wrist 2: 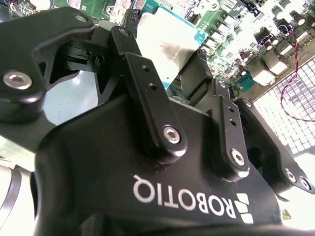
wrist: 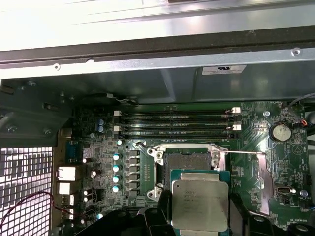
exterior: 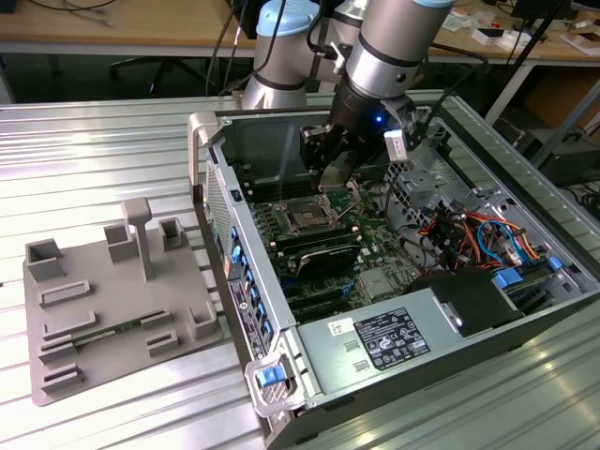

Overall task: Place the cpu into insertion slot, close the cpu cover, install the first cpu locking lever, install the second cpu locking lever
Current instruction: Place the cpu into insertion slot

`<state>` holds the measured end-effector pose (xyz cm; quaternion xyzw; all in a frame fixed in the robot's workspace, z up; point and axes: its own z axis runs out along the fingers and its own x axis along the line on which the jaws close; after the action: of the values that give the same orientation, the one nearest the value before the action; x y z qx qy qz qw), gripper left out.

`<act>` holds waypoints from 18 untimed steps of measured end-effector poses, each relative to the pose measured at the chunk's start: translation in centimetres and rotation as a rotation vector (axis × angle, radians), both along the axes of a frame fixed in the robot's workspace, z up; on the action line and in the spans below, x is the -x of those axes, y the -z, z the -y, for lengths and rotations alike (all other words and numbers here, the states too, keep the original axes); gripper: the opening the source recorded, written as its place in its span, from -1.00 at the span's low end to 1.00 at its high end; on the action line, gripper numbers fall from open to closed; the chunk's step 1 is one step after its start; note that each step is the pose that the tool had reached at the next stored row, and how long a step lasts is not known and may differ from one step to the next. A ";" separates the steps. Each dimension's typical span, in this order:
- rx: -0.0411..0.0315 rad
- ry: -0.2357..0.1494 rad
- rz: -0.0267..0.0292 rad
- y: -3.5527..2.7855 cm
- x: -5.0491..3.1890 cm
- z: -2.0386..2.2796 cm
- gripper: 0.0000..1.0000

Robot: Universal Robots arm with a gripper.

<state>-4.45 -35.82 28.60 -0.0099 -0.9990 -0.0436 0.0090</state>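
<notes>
My gripper (exterior: 330,178) hangs inside the open computer case, just above the motherboard (exterior: 323,239). It is shut on the cpu (wrist: 199,196), a small square chip with a silvery top, gripped by two opposite edges between the black fingers (wrist: 163,209). In the second wrist view the cpu (wrist 2: 165,44) sits between the fingers (wrist 2: 142,73). The insertion slot (wrist: 187,164) lies open with its dark centre bare, and the cpu hovers partly over its near edge. A thin locking lever (wrist: 246,153) sticks out beside the slot. I cannot make out the cpu cover for certain.
Long black memory slots (wrist: 177,125) run beside the socket. The case wall (exterior: 217,187), a power supply (exterior: 375,342) and coloured cables (exterior: 469,234) ring the board. A grey fixture plate (exterior: 112,309) lies on the ribbed metal table at the exterior view's left.
</notes>
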 end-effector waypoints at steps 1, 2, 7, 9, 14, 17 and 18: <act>-0.0002 0.000 0.0001 0.06 0.00 0.00 0.09; -0.0001 0.000 0.0001 0.09 0.01 0.00 0.09; 0.0001 0.000 0.0000 0.28 0.01 0.00 0.09; 0.0004 0.000 0.0000 0.38 0.02 0.00 0.09; 0.0009 0.000 0.0000 0.56 0.01 0.00 0.09; 0.0009 0.000 0.0000 0.67 0.02 0.00 0.09; 0.0009 0.000 0.0000 0.72 0.02 0.00 0.09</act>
<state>-4.46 -35.82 27.87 -0.0099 -0.9990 -0.0432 0.0091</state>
